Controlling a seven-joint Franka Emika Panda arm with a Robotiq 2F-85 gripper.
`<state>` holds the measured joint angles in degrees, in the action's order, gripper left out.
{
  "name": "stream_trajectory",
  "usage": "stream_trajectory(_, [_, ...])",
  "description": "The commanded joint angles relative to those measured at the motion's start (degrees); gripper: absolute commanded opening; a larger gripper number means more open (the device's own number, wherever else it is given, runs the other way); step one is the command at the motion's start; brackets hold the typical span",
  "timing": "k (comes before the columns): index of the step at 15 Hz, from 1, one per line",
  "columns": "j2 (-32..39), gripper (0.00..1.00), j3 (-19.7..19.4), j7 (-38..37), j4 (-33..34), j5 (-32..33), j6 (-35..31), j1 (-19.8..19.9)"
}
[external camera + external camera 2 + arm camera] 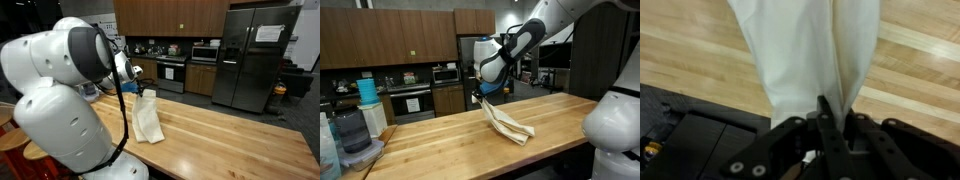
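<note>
A cream cloth (pixel 148 118) hangs from my gripper (pixel 139 90) over the wooden countertop (pixel 220 140), its lower end resting on the wood. In the exterior view from the opposite side the cloth (pixel 505 122) trails down from the gripper (pixel 482 97) and lies in folds on the countertop (pixel 440 140). The wrist view shows the black fingers (pixel 832 125) pinched shut on a bunched edge of the cloth (pixel 805 55), which spreads away over the wood planks.
A kitchen lies behind: a stainless fridge (pixel 252 55), a stove (pixel 170 72) and a microwave (pixel 205 53). Containers and a blue-lidded stack (pixel 367 92) stand at one end of the countertop. The robot's white base (pixel 50 110) crowds the near side.
</note>
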<state>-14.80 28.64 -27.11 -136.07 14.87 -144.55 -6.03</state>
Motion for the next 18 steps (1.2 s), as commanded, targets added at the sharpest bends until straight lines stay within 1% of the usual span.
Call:
stream_trajectory(1, [9.54, 0.03, 2.33, -1.66, 10.19, 11.40, 5.24, -0.83])
stream_trajectory(3, [14.24, 0.03, 1.67, -0.37, 14.41, 15.54, 8.11, -3.82])
stream_trajectory(5, [18.58, 0.03, 0.32, 3.03, 18.04, 16.42, 10.48, -7.60])
stream_trajectory(7, [22.07, 0.03, -0.90, 8.06, 21.04, 14.82, 12.36, -11.13])
stream_trajectory(9, [24.96, 0.03, -1.56, 14.27, 23.70, 11.47, 14.18, -14.13])
stream_trajectory(10, [26.03, 0.03, -1.53, 17.53, 24.75, 8.81, 15.39, -15.29])
stream_trajectory(14, [27.82, 0.03, -1.51, 27.04, 28.51, 1.77, 27.05, -18.81])
stream_trajectory(16, [27.58, 0.05, -2.08, 28.10, 29.46, 1.77, 33.23, -20.05])
stream_trajectory(17, [27.22, 0.38, -2.35, 27.72, 29.54, 2.42, 35.40, -20.54])
stream_trajectory(18, [26.86, 0.39, -2.42, 28.38, 29.63, 2.38, 37.45, -20.70])
